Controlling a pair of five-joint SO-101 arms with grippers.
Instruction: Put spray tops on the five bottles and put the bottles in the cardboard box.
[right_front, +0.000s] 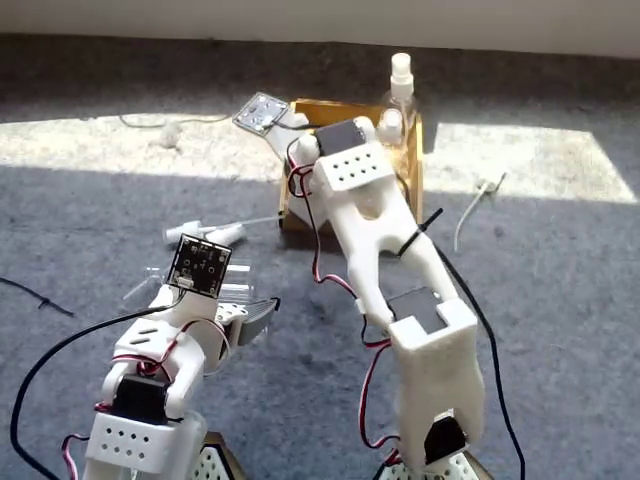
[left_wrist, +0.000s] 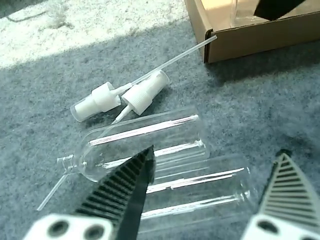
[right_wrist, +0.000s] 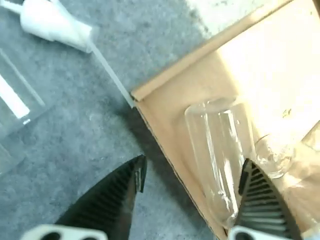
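Two clear uncapped bottles lie side by side on the grey carpet. My left gripper hangs open just above the nearer one. Two white spray tops with long tubes lie just beyond the bottles. My right gripper is open over the near wall of the cardboard box, one finger outside and one over the inside. A clear bottle lies in the box between those fingers. In the high view a bottle with a spray top stands upright at the far side of the box.
Another loose spray top with its tube lies on the carpet right of the box. A black cable trails along the left. The right arm stretches from the front over the box. Bare carpet lies to the right.
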